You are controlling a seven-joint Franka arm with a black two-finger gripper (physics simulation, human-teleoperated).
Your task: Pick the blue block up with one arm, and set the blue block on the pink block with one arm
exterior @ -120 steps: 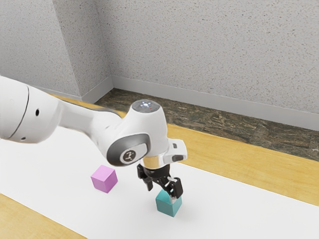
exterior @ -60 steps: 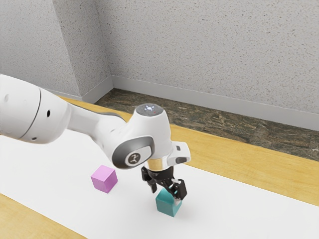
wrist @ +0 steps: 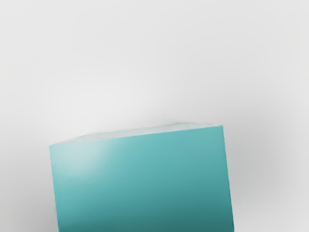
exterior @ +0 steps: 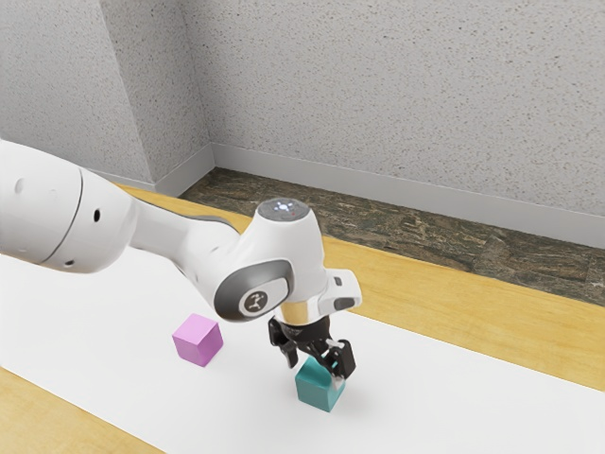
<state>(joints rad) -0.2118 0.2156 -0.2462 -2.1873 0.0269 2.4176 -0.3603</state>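
Smooth matt blue block [exterior: 317, 390]; glossy white arm [exterior: 180, 241]; wood-grain tabletop [exterior: 454, 303]

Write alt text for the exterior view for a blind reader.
The black gripper of a white arm is down at the top of a blue block on a white table. A pink block sits apart, toward the exterior view's left.

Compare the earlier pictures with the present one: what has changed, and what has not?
The gripper has come down a little, toward the exterior view's right, so its open fingers now straddle the top of the teal block. Nothing is gripped yet. The teal block and the pink block stayed put.
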